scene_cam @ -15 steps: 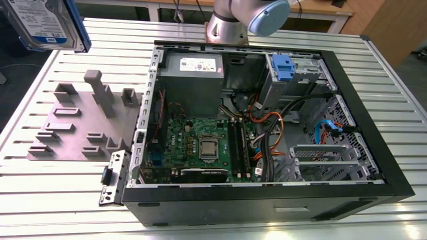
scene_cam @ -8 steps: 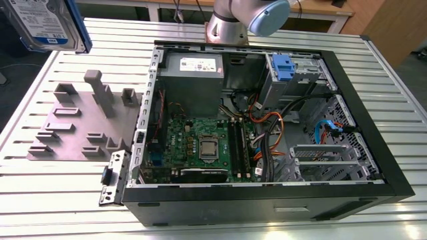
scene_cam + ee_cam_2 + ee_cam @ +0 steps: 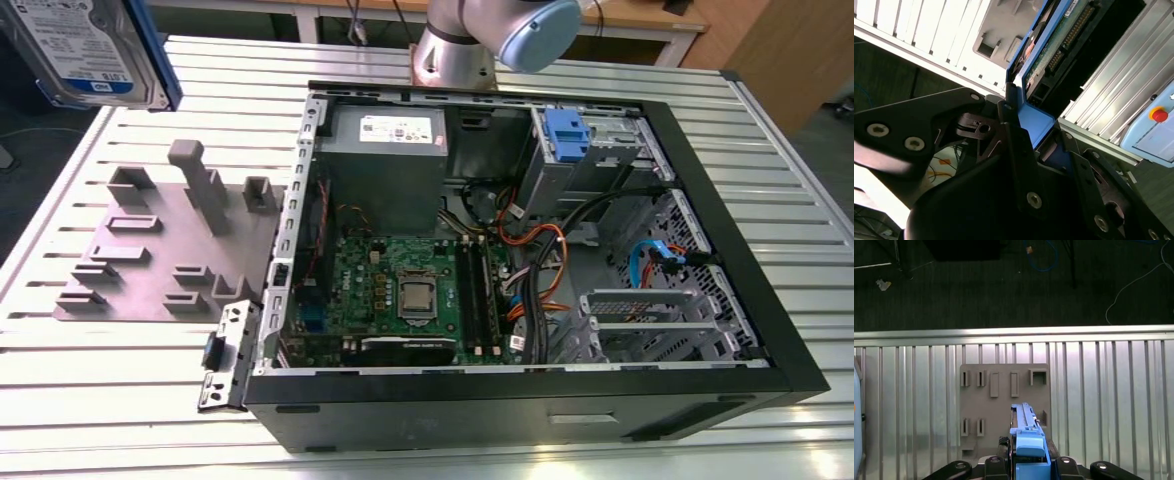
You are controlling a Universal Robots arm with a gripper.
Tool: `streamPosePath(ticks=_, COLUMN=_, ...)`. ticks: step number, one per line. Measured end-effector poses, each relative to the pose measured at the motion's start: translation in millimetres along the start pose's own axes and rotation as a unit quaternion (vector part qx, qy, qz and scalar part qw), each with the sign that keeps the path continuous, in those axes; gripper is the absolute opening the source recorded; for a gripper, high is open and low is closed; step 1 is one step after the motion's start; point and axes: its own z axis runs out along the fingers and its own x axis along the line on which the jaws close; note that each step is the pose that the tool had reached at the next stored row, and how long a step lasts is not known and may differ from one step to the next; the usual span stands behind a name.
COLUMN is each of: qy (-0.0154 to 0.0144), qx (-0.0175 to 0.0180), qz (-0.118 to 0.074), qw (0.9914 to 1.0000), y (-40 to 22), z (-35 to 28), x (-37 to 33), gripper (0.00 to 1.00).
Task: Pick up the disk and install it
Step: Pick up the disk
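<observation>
One slatted metal table (image 3: pixel 120 400) carries everything. On it, from centre out toward 4 o'clock in the exterior view, lies an open computer case (image 3: pixel 534 400) with its side panel off, so the board, cables and drive cage are exposed. At 9 o'clock of the case sits a grey plate (image 3: pixel 147 250) with upright pegs and slots, and nothing rests on it. The arm (image 3: pixel 467 45) stands at 12 o'clock, behind the case.

The disk (image 3: pixel 94 50) is at 10 to 11 o'clock in the exterior view, up in the air and well clear of the table, with its label face toward that camera. In the first wrist view it (image 3: pixel 1025 432) shows edge-on, directly above the grey plate (image 3: pixel 1004 395).

The gripper (image 3: pixel 1036 127) is clamped on the disk. In the second wrist view the dark fingers (image 3: pixel 1009 117) press the blue end piece from both sides. The disk's long axis runs straight out from the jaws, continuing the gripper's own line, and its circuit side (image 3: pixel 1064 45) faces this camera.

Key relation: the disk is already in the gripper, and the case lies toward 4 o'clock from it. The blue bracket (image 3: pixel 567 135) sits at 1 o'clock inside the case, well apart from the disk. My read is that pickup is done and install is not.
</observation>
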Motion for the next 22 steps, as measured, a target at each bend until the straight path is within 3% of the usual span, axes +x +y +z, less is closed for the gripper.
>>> streamPosePath(ticks=18, qy=0.0018, qx=0.0001, qz=0.001, qw=1.0, y=-2.2, z=-0.3, x=26.4, gripper=0.36)
streamPosePath(ticks=22, qy=0.0019, qx=0.0002, qz=0.001, qw=1.0, y=-5.9, z=-0.4, x=28.6, gripper=0.36)
